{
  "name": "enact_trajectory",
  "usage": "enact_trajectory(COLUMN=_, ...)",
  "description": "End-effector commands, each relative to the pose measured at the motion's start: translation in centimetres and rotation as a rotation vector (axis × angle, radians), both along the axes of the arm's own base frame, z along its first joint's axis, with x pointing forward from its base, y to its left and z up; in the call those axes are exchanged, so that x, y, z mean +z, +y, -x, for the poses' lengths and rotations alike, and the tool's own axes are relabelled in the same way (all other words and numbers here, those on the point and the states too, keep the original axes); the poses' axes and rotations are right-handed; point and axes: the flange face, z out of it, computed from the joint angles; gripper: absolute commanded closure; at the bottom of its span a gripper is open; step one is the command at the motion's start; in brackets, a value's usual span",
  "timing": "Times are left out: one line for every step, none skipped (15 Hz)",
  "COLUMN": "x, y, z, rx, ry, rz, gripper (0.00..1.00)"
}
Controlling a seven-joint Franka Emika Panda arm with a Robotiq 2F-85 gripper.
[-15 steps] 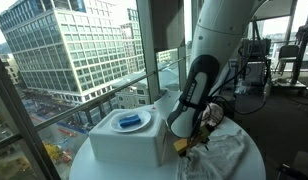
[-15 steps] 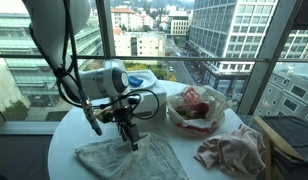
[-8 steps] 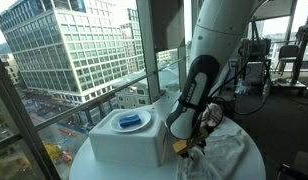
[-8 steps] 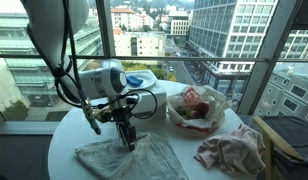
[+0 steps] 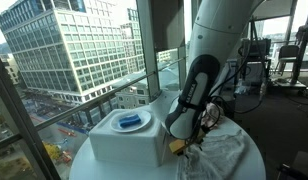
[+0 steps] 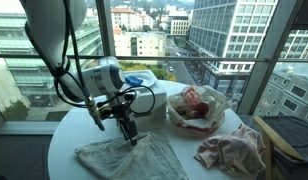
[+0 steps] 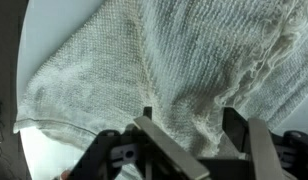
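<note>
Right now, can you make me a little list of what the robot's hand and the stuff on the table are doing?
gripper: open, right above the grey cloth
grey cloth: spread on the round white table
pink cloth: crumpled, off to the side
bag: round red and dark items inside
white box: white dish on top

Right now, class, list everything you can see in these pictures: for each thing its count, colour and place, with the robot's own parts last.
knitted cloth: one, off-white, spread on the table directly under the gripper
crumpled cloth: one, pale pink, on the table next to the bag
bag: one, whitish, holding round red and dark items, on the table on the window side
box: one, white, on the table by the window
dish: one, white, on top of the box
table: one, white, round, beside the window
arm: one, white, reaching down over the table
gripper: one, dark, jaws apart just above the knitted cloth
</note>
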Motion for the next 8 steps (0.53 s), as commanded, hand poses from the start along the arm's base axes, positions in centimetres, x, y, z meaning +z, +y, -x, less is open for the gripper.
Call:
enact_trajectory(x=0.1, y=0.4, z=-1.0, rx=-0.016, ry=-0.047, rz=0.006, gripper=0.00)
enact_trajectory(x=-0.1, y=0.4, z=-1.2, rx=-0.026, ry=-0.053, rz=0.003, gripper=0.00)
enact_trajectory(x=-0.2, y=0.5, z=-1.3, rx=-0.034, ry=-0.056, rz=0.000, gripper=0.00)
enact_trajectory(x=-0.4, y=0.5, z=-1.4, rx=-0.040, ry=-0.060, rz=0.000, gripper=0.00)
enact_trajectory(x=-0.7, y=0.5, z=-1.4, rx=-0.044, ry=-0.059, rz=0.006, gripper=0.00)
enact_trajectory(x=-1.1, y=0.4, z=-1.5, rx=-0.045, ry=-0.055, rz=0.014, gripper=0.00)
enact_trajectory(x=-1.6, y=0.2, z=-1.5, rx=-0.051, ry=-0.050, rz=0.022, gripper=0.00)
enact_trajectory(x=-1.9, y=0.1, z=-1.4, rx=-0.055, ry=-0.047, rz=0.027, gripper=0.01)
